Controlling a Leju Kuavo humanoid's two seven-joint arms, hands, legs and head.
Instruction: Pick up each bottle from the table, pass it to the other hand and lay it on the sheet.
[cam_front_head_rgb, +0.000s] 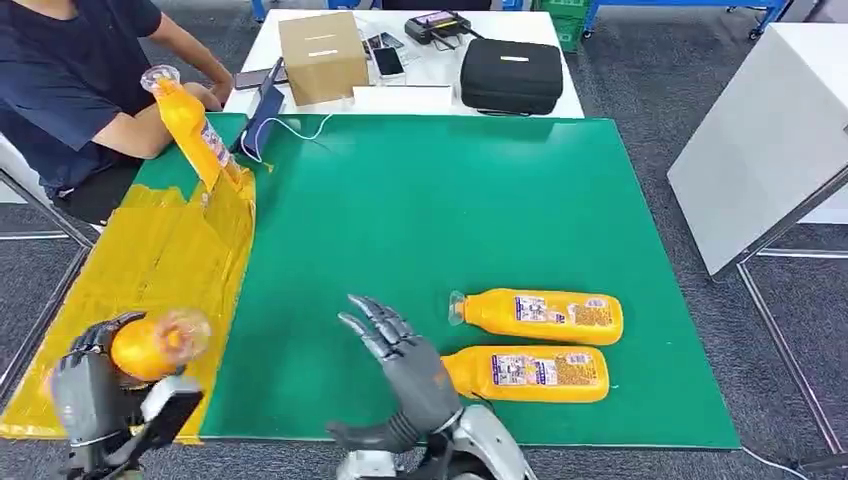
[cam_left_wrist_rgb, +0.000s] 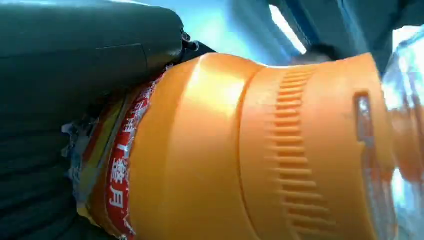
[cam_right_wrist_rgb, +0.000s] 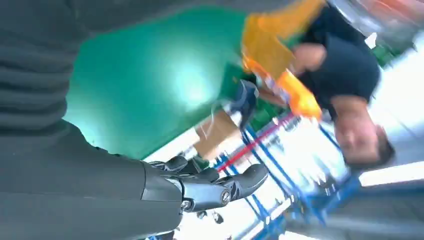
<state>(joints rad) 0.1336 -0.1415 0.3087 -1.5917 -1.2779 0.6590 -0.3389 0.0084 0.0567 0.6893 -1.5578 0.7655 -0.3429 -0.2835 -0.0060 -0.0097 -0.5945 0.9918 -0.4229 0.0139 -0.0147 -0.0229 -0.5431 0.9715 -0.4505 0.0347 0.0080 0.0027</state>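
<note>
Green matting (cam_front_head_rgb: 480, 220) covers your table, with a crinkled yellow sheet (cam_front_head_rgb: 150, 270) along its left edge and grey carpet around it. Your left hand (cam_front_head_rgb: 85, 390) is clamped on an orange bottle (cam_front_head_rgb: 150, 345), held over the near end of that sheet with its clear cap end toward the camera. Your right hand (cam_front_head_rgb: 405, 365) is raised over the mat, fingers spread, holding nothing.

Risks as I judge them: the bottle is smooth, rounded plastic with a glossy label, so it could roll once you let go, and the sheet's wrinkles won't stop it much. Release too high and it may bounce toward the table edge, which is near. The left wrist view shows the fingers (cam_left_wrist_rgb: 75, 60) on the labelled body near the ribbed shoulder, so a slip along the taper is possible.

Two more bottles (cam_front_head_rgb: 545, 315) (cam_front_head_rgb: 530, 373) lie on their sides just beside each other, near your right hand; grabbing one could nudge the other. Another bottle (cam_front_head_rgb: 190, 125) stands at the sheet's far end, in front of a seated person, so watch that reach. Cardboard box (cam_front_head_rgb: 322, 55) and black case (cam_front_head_rgb: 510, 75) sit well apart on the white table behind.
</note>
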